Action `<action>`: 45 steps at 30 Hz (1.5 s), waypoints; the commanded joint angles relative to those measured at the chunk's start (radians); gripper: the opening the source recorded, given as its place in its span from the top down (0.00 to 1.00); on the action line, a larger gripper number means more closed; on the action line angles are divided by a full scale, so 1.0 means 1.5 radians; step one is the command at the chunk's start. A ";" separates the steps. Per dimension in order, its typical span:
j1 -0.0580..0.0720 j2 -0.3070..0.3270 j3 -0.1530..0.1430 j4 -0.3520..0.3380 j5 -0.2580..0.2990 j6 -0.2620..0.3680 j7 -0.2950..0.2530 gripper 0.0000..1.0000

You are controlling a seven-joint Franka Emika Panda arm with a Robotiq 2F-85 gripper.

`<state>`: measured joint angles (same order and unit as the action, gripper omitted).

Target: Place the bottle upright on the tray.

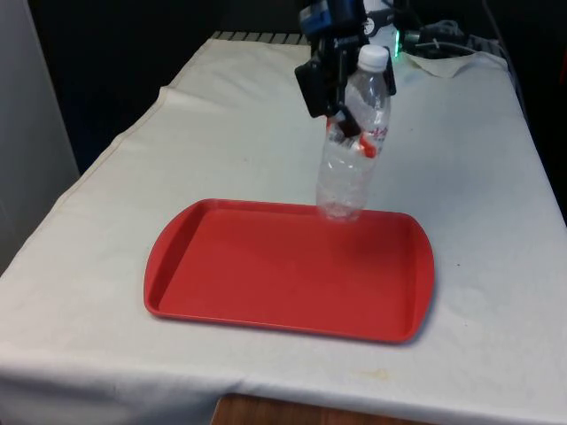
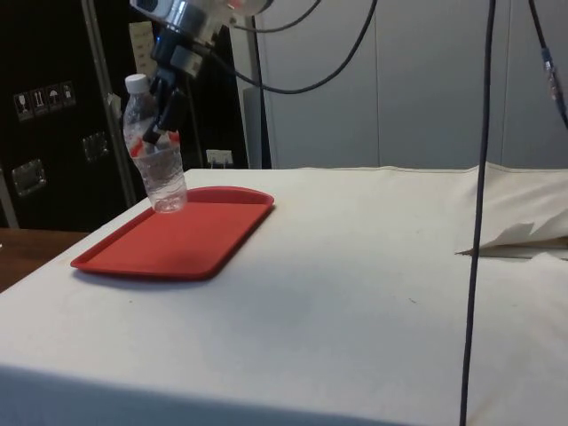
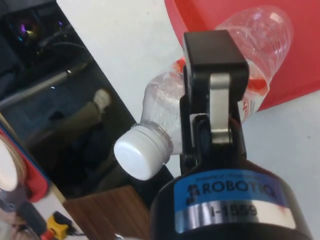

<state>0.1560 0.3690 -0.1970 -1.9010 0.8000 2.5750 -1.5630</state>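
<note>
Bottle (image 1: 354, 150), clamped between the gripper (image 1: 341, 111) fingers just below its white cap, hangs near-upright at upper centre over the red tray (image 1: 266, 274)'s far edge, base down for setting.

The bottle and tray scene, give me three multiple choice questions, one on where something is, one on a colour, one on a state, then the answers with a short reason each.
1. Where is the bottle?
A. Held in the air over the far edge of the tray
B. Lying flat in the tray's middle
C. Standing on the cloth beside the tray

2. What colour is the bottle's cap?
A. Red
B. White
C. Blue

3. What is the claw doing?
A. Open, away from the bottle
B. Shut on the tray's rim
C. Shut on the bottle's upper part

Answers: 1 A, the side view shows the bottle's base just above the tray surface, slightly tilted. 2 B, the cap looks white in the front and side views. 3 C, the wrist view shows a finger pressed against the bottle below its neck.
</note>
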 commanded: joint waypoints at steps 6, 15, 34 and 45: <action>-0.009 0.025 -0.011 0.019 0.048 -0.001 -0.040 0.67; -0.015 0.036 -0.035 0.025 0.065 -0.020 -0.053 0.67; -0.017 0.082 -0.074 0.065 0.124 -0.045 -0.075 0.67; -0.027 0.133 -0.084 0.109 0.192 -0.049 -0.102 0.67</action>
<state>0.1250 0.5600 -0.3300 -1.7490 1.0720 2.4990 -1.7050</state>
